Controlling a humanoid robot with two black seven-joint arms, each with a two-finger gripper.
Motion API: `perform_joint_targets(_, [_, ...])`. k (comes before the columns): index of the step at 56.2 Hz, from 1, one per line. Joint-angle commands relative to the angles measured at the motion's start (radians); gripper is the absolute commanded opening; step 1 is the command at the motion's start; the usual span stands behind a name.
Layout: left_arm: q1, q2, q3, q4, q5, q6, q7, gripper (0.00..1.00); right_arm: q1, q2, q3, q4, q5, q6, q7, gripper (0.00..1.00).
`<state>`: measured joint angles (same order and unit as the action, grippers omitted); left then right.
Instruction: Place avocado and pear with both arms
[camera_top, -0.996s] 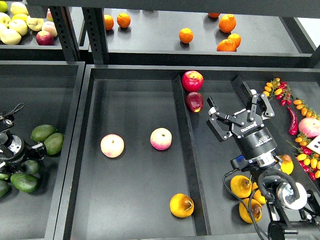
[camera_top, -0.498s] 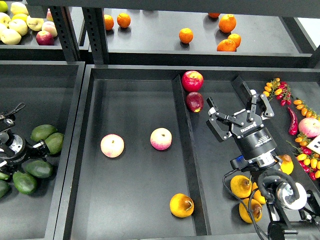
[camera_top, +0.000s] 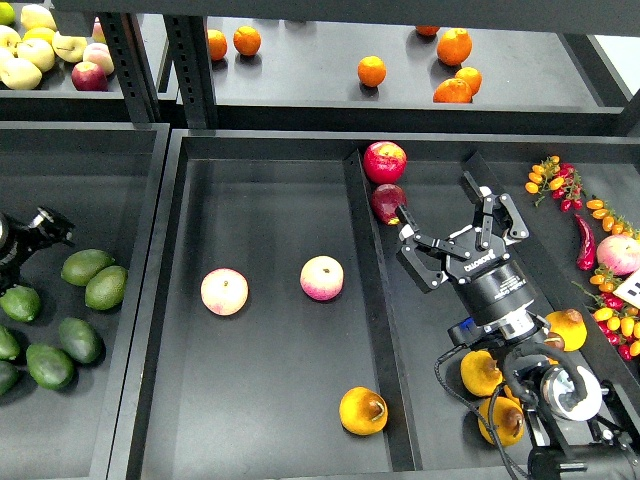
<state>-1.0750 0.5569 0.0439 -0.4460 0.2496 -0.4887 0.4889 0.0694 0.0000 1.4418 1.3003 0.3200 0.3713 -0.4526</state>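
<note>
Several dark green avocados (camera_top: 85, 266) lie in the left bin. My left gripper (camera_top: 45, 226) is above and behind them at the far left, small and dark, with nothing visibly in it. An orange-yellow pear (camera_top: 363, 410) with a brown spot lies at the front of the middle tray. More pears (camera_top: 481, 372) lie in the right compartment under my right arm. My right gripper (camera_top: 440, 215) is open and empty, hovering over the right compartment close to a dark red apple (camera_top: 388, 203).
Two pink-and-yellow peaches (camera_top: 224, 291) lie in the middle tray (camera_top: 270, 200). A red apple (camera_top: 385, 161) sits at the divider's far end. Oranges (camera_top: 372, 71) and pale apples (camera_top: 35, 50) are on the back shelf. Chillies and small tomatoes (camera_top: 590, 235) lie at the right.
My left gripper has risen from among the avocados and moved back, leaving them shifted in the bin. My right gripper has moved a little left, still open.
</note>
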Motion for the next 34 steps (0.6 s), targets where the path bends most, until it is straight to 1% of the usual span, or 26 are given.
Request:
perform_joint_targets(1, [0.007,0.028,-0.085,0.016,-0.035,0.0,0.0,0.98,0.0,0.0,-0.014,-0.015,-0.002,0.0,0.0,1.0])
perform_joint_targets(2, [0.013,0.043,-0.117,0.024,-0.083,0.0,0.0,0.98,0.0,0.0,-0.015,-0.019,-0.004,-0.002,0.0,1.0])
perform_joint_targets(11, [0.049,0.077,-0.16,0.026,-0.219,0.0,0.0,0.98,0.0,0.0,-0.024,-0.027,-0.005,-0.017,-0.001,1.0])
perform_joint_targets(18, [0.102,0.09,-0.237,0.013,-0.355,0.0,0.0,0.98,-0.002,0.0,-0.035,-0.027,-0.015,-0.04,-0.003,1.0])
perform_joint_targets(23, [0.156,0.092,-0.34,-0.003,-0.408,0.0,0.0,0.98,-0.002,0.0,-0.049,-0.021,-0.039,-0.081,-0.006,1.0])
perform_joint_targets(26, [0.204,0.09,-0.427,-0.02,-0.421,0.0,0.0,0.98,-0.002,0.0,-0.05,-0.021,-0.051,-0.097,-0.009,1.0])
perform_joint_targets(34, [0.311,0.074,-0.582,-0.051,-0.429,0.0,0.0,0.98,0.001,0.0,-0.052,-0.027,-0.061,-0.112,-0.031,1.0])
